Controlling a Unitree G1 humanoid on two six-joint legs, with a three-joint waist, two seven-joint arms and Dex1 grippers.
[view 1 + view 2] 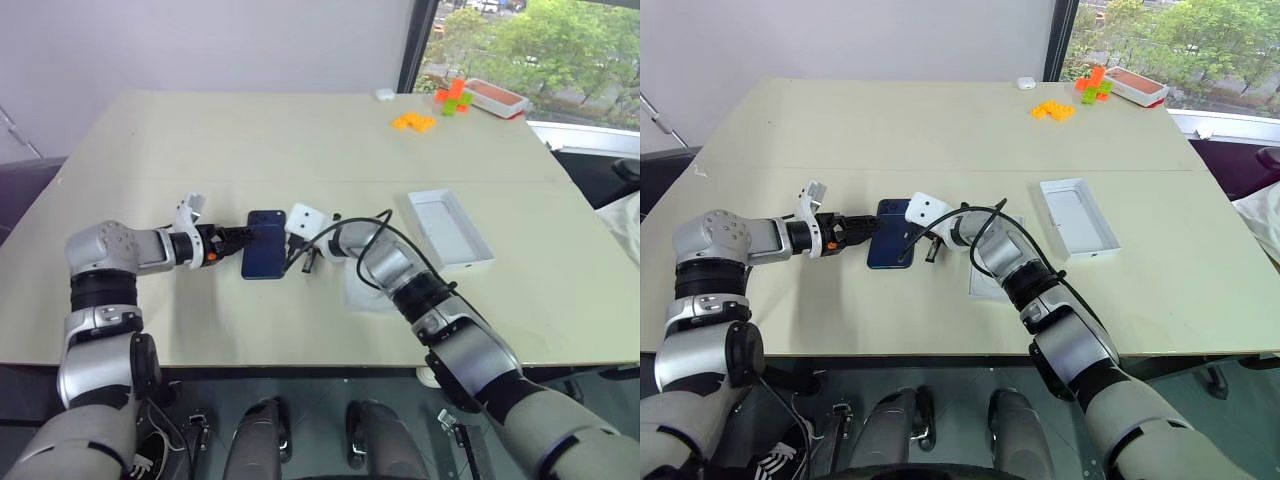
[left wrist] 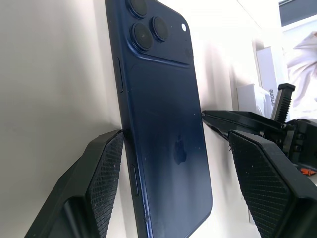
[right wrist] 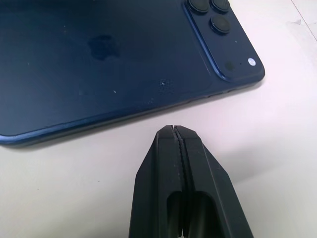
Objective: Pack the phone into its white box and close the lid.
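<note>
phone (image 1: pixel 265 256): flat on tabletop (image 1: pixel 250 140) | left gripper (image 1: pixel 243 236) crowds its left edge, right gripper (image 1: pixel 296 262) its right edge | far side: bare tabletop | white box (image 1: pixel 450 230) well right, apart

Bright daylight from the window (image 1: pixel 520 50); soft shadows on the table (image 1: pixel 250 130); perhaps slight blur up close

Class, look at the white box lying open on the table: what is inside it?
The white box holds nothing loose: its pale floor is bare, with a faint rounded recess near the far end. The phone still lies on the table, outside it. The near wall hides a strip of the floor behind it.
</note>
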